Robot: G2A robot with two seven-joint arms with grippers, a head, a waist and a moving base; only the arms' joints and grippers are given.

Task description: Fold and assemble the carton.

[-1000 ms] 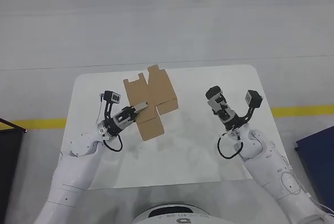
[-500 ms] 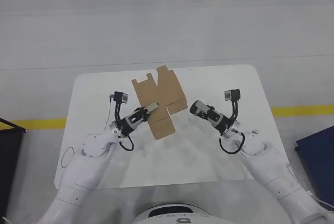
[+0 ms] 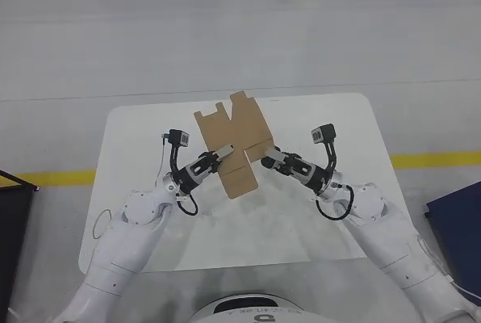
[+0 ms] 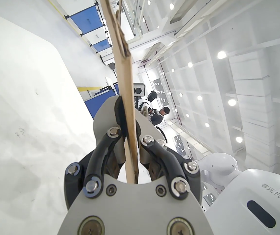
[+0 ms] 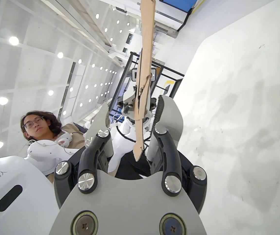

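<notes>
The carton (image 3: 239,133) is hanging flat and unfolded near the tabletop's (image 3: 305,226) far edge, the left gripper (image 3: 223,152) pinching one side and the right gripper (image 5: 132,108) gaping around the other, leaving all the folding undone.

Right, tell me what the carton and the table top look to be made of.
The carton: brown cardboard, matt; its edge in the wrist views looks layered and frayed, probably corrugated. The table: white, smooth, faintly scuffed top, perhaps laminate or painted board; the look leaves it open.
</notes>
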